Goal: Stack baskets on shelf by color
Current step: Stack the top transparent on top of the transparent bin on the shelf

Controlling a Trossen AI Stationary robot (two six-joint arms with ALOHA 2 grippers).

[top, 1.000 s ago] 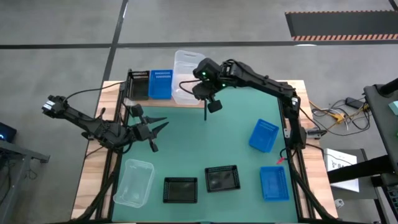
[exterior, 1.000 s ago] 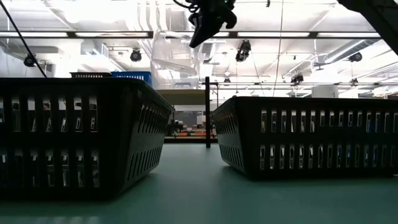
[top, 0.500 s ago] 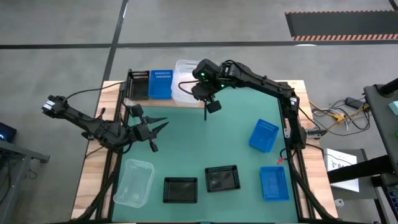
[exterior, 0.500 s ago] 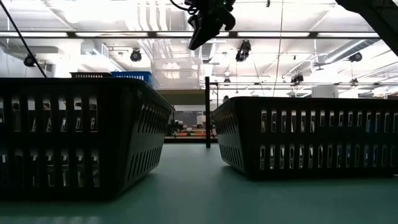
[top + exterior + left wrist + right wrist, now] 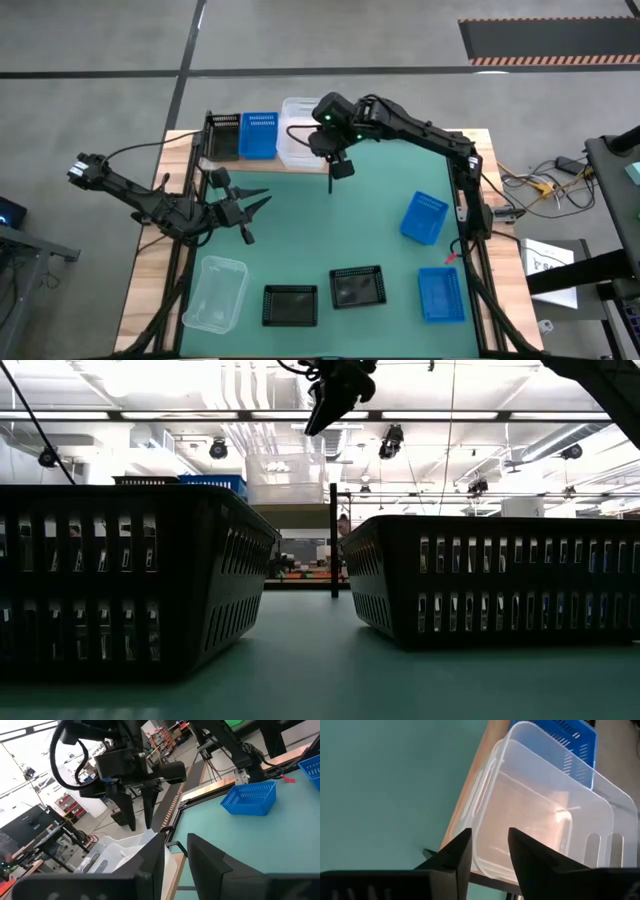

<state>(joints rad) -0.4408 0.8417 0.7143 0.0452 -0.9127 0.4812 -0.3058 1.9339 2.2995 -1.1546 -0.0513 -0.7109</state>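
The wooden shelf (image 5: 262, 163) stands at the table's far left and carries a black basket (image 5: 222, 136), a blue basket (image 5: 259, 135) and a clear basket (image 5: 295, 128) side by side. The clear basket (image 5: 545, 815) shows a double rim, as if nested in another. My right gripper (image 5: 490, 845) hovers open just above its near rim, its fingers (image 5: 131, 822) clear of the plastic. My left gripper (image 5: 256, 203) waits open and empty over the table's left side.
On the green mat lie a clear basket (image 5: 215, 292), two black baskets (image 5: 290, 305) (image 5: 358, 286) and two blue ones (image 5: 424, 217) (image 5: 441, 293). The black pair fills the low view's foreground (image 5: 130, 585) (image 5: 500, 580). The mat's middle is bare.
The clear basket has dropped from its raised place under my right gripper and has settled on the shelf beside the blue basket. My right gripper has let go of it and stays just above its rim, rolled a little.
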